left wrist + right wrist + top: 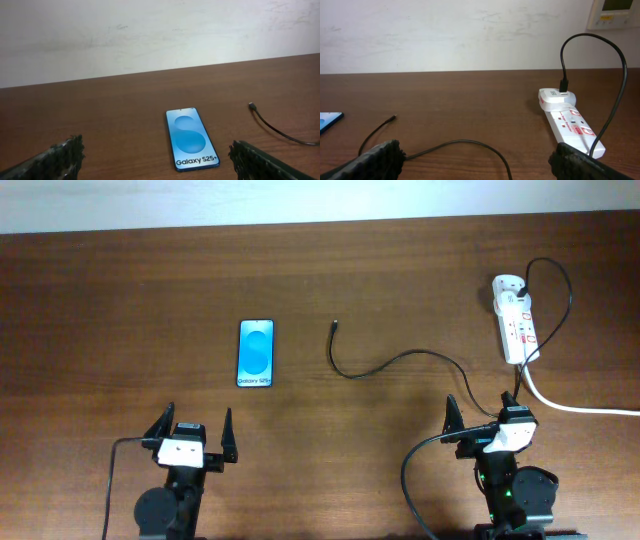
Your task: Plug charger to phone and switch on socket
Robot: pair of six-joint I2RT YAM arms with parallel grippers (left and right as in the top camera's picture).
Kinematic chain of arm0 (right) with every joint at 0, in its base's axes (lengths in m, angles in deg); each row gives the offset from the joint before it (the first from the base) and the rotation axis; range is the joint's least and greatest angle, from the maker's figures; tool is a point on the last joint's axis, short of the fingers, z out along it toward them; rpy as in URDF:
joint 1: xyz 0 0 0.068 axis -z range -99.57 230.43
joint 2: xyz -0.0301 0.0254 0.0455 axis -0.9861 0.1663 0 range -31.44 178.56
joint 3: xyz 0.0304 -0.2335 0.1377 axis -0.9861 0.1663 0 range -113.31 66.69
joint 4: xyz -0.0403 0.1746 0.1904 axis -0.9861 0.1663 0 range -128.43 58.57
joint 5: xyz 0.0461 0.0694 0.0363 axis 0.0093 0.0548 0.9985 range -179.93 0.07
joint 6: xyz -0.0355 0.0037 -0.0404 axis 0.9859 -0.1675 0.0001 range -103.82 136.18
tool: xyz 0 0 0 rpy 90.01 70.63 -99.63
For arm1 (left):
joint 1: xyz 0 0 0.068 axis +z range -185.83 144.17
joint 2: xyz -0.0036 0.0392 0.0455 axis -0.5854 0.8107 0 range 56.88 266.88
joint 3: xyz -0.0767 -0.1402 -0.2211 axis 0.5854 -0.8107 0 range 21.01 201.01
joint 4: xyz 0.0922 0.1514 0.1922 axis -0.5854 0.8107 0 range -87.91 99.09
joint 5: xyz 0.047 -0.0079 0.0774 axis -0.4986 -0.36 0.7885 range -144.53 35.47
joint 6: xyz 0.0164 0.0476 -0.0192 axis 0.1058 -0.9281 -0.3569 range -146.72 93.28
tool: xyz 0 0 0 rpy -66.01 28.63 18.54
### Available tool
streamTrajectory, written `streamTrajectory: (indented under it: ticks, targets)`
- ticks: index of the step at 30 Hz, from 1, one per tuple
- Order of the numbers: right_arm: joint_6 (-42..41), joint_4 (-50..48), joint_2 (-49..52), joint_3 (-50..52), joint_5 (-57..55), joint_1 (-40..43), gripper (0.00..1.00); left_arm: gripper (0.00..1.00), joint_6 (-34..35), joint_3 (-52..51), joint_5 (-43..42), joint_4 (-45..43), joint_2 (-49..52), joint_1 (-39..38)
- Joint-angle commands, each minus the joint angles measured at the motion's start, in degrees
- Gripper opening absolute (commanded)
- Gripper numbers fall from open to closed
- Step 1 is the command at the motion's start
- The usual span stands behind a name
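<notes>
Nothing is grasped yet. The left tool (198, 415) and the right tool (478, 405) are both seen spread wide and empty at the near edge of the worktop (120, 310).

The step in hand is judged to be picking up the charger (400, 360). Its plug tip (335, 325) lies just right of the phone (256, 353), apart from it. The cable is best pinched close behind the tip, so that the connector is kept stiff and can be lined up with the phone's near short edge, where the port is presumed to sit. The phone should be steadied by the other tool, since its slim, glossy slab is likely to slide on the smooth dark wood.

The cable is thin, black and limp, lying in loose curves. The socket (515, 320) at the far right is a long strip of hard white plastic with red markings. A blocky white adapter (557, 97) is plugged in at its far end.
</notes>
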Motion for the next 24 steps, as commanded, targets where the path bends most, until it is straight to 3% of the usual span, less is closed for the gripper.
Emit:
streamTrajectory:
  ticks: [1, 20, 24]
  targets:
    - [-0.3, 0.3, 0.3, 0.3, -0.2, -0.5, 0.98, 0.99, -0.9, -0.2, -0.6, 0.1, -0.2, 0.4]
    - [-0.3, 0.3, 0.4, 0.3, -0.2, -0.5, 0.98, 0.99, -0.9, -0.2, -0.3, 0.0, -0.2, 0.4]
    - [-0.4, 0.3, 0.4, 0.3, -0.2, -0.5, 0.98, 0.99, -0.9, -0.2, -6.8, -3.7, -0.2, 0.4]
